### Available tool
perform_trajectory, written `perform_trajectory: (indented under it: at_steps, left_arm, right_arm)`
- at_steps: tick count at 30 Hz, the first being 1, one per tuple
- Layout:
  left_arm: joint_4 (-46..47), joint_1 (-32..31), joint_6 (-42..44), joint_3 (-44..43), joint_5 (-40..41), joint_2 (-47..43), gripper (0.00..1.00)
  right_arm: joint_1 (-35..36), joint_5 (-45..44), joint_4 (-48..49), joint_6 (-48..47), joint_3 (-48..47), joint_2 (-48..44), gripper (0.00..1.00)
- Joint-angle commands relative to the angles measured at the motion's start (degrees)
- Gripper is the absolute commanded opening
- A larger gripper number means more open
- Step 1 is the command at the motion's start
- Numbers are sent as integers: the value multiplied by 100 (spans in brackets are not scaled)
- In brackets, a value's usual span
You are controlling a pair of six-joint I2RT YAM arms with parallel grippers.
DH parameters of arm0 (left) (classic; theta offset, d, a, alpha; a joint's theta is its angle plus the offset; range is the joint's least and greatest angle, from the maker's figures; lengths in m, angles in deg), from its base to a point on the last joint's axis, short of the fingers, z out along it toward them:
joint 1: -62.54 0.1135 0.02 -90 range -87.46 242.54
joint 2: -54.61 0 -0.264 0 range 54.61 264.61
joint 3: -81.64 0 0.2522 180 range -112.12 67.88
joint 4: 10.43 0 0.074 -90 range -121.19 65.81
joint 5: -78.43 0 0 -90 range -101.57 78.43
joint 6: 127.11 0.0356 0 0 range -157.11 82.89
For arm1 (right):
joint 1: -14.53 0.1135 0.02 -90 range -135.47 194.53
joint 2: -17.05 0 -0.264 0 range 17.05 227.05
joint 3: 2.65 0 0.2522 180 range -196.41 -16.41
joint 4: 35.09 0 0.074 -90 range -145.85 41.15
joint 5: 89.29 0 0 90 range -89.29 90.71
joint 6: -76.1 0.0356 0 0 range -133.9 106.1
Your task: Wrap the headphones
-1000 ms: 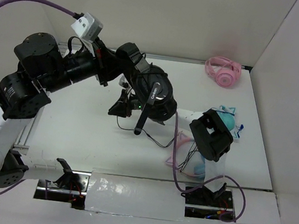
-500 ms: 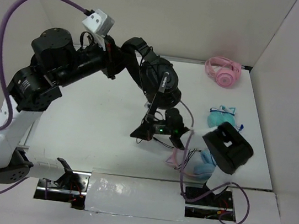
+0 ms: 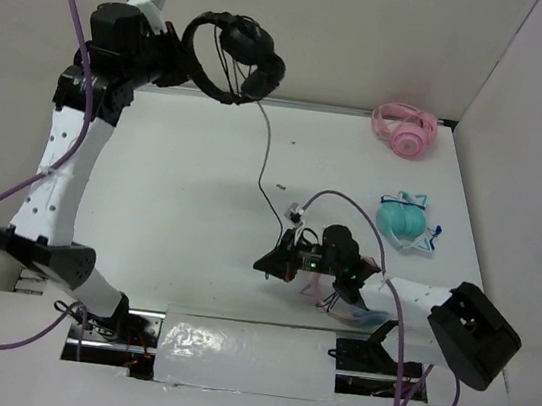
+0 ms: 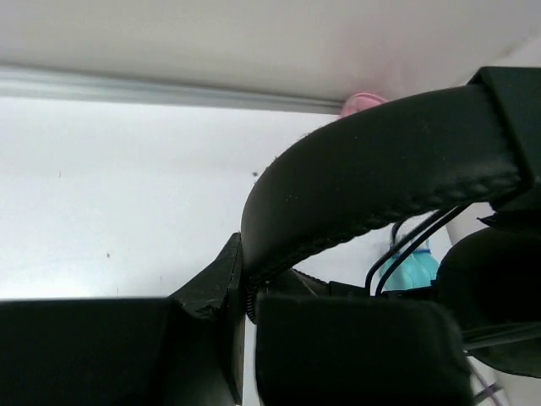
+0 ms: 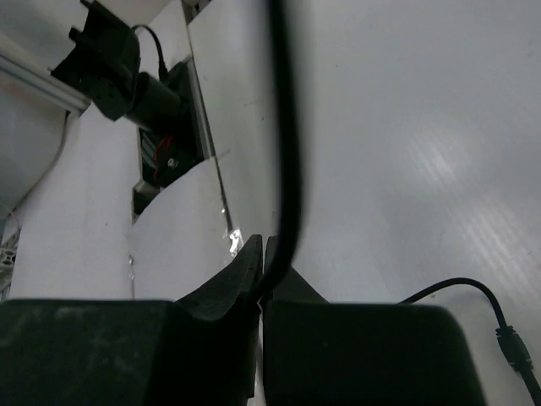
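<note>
The black headphones (image 3: 239, 57) hang in the air at the back left, held by the headband. My left gripper (image 3: 178, 55) is shut on the padded headband (image 4: 372, 169), with the jaws pinching its edge in the left wrist view (image 4: 245, 283). The thin black cable (image 3: 264, 167) runs down from the earcups to my right gripper. My right gripper (image 3: 273, 263) is low at the front middle, shut on the cable (image 5: 283, 127). In the right wrist view its jaws (image 5: 264, 254) pinch the cable, and a loose loop of cable (image 5: 461, 292) lies on the table to the right.
Pink headphones (image 3: 403, 131) lie at the back right corner. Pink-and-blue cat-ear headphones (image 3: 404, 223) lie on the right side, and their pink parts (image 3: 337, 305) lie under my right forearm. White walls stand close around the table.
My left arm has carried the black headphones down and back to the left. My right arm has moved lower and to the right, and the cable now hangs taut between the grippers.
</note>
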Motion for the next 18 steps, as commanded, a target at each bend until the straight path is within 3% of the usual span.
perform_trajectory:
  at_steps: [1,4,8,14,17,18]
  left_arm:
    - [68,656,-1056,-208,-1079,377,0]
    - [24,1481,-1531,-147,-1686,712,0]
    - [-106,1896,-1822,-58,-1583,1098,0]
    - [-247,1906,-1918,556,-143,1143,0]
    - [-590,1678,-1962,688,535,1319,0]
    - [-887,1433,-2015,715,1407,1380,0]
  right_arm:
    - [409,-681,-629,94,194,-534,0]
    - [805,-1436,-1173,253,274,-816,0]
    - [1218,-2350,-2042,333,195,-1194,0]
    - [2106,-3669,-3818,-210,-674,-2292,0]
    - [2457,-4126,-4478,-658,-1333,-2408,0]
    - [2545,-4458,-4610,-774,-1726,-2399,0]
